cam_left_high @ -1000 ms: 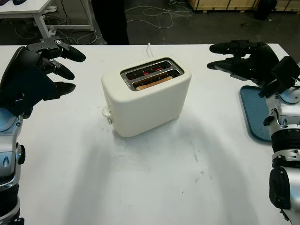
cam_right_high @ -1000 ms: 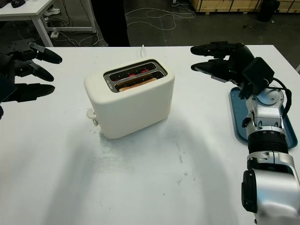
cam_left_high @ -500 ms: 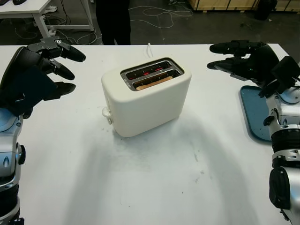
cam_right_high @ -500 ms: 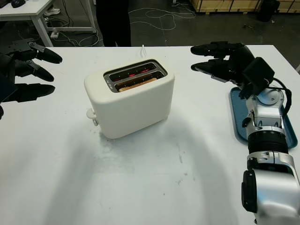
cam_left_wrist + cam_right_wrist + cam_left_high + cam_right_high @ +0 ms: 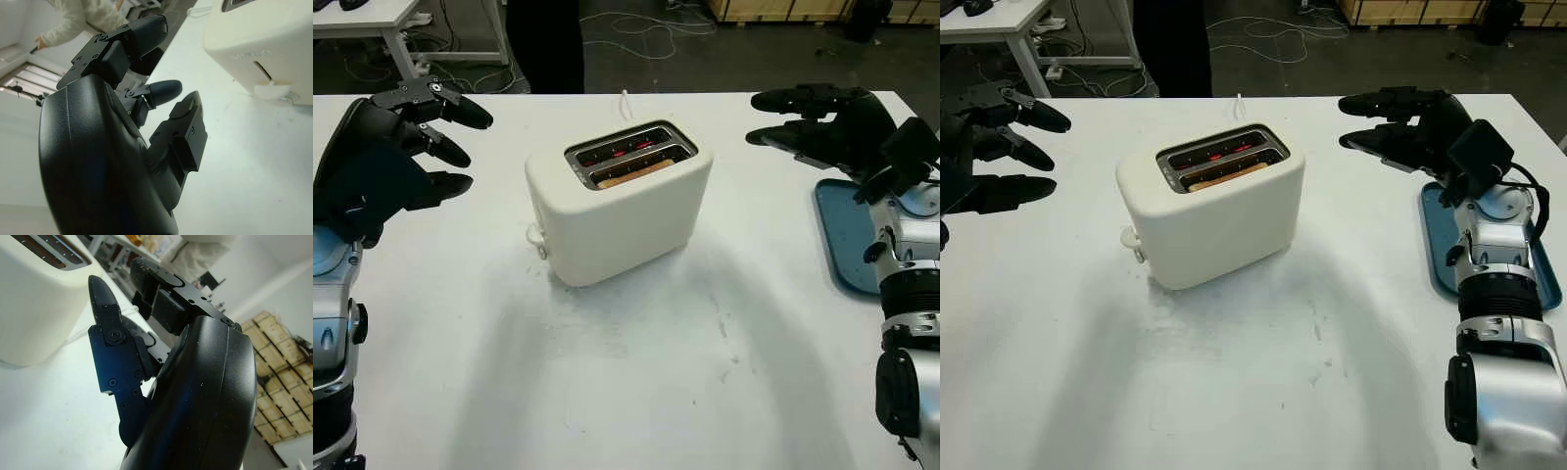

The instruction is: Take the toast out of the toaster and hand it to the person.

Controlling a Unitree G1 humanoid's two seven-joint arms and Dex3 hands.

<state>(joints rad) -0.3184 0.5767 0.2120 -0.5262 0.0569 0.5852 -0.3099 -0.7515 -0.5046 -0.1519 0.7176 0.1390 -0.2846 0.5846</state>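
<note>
Fingers extended and holding nothing, the left hand (image 5: pixel 386 162) and right hand (image 5: pixel 822 127) hover either side of the toaster (image 5: pixel 619 204) on the white table (image 5: pixel 656 372). Toast (image 5: pixel 631 173) sits low in the nearer slot, its long axis running between the hands, neither plainly closer; beyond stands a person (image 5: pixel 546 39).

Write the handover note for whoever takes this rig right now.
Left hand: open, raised over the table left of the toaster.
Right hand: open, raised to the toaster's right, near the blue tray.
Toast: sitting down in the front slot; rear slot glows red.
Person: standing beyond the table's far edge.
Done: nothing.
Left: pull the toast, hand it over.
</note>
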